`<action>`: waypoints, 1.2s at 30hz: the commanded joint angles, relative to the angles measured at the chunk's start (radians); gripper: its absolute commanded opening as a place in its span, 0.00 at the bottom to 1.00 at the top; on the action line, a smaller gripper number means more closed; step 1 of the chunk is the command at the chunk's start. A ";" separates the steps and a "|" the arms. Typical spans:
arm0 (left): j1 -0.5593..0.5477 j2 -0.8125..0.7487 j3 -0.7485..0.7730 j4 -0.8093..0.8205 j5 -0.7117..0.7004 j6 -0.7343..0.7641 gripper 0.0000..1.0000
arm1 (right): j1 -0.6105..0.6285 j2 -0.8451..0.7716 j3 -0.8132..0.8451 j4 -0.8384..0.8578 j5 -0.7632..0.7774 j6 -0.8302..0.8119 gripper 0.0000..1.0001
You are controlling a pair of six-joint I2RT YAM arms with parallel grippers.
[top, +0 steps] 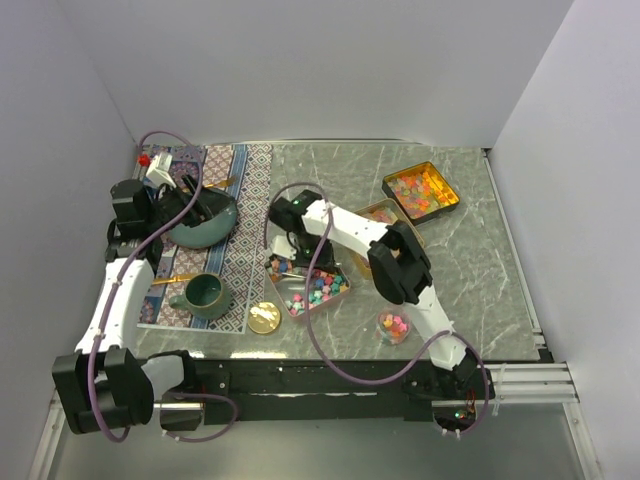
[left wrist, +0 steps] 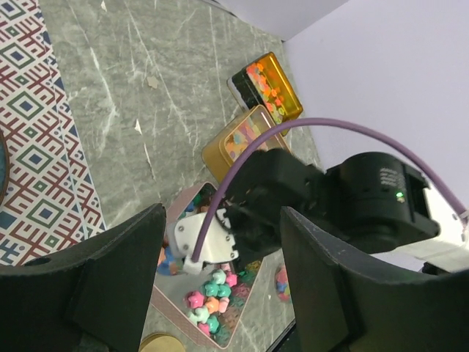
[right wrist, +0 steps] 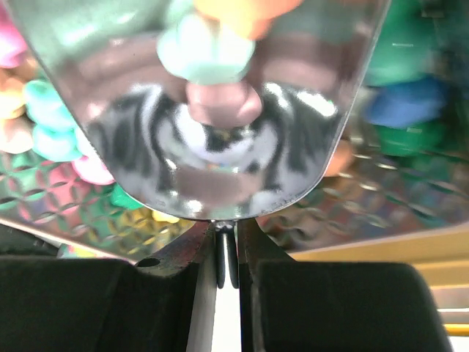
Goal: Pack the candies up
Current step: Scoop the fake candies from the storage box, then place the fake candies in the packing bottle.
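Observation:
Pastel star candies lie in a shallow silver tray at the table's middle. My right gripper is down in the tray's far right part, shut on the handle of a shiny metal scoop. In the right wrist view the scoop holds a few candies, and more candies lie on the tray floor around it. My left gripper is open and empty over the teal bowl. In its wrist view it faces the tray's candies.
Two gold tins with candies stand at the back right. A small round cup of candies sits near the front. A teal mug on a patterned mat and a gold lid lie front left.

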 commanded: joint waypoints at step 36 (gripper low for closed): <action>-0.031 0.263 0.208 0.022 0.001 0.054 0.68 | -0.343 -1.142 -1.074 0.315 0.085 -0.439 0.00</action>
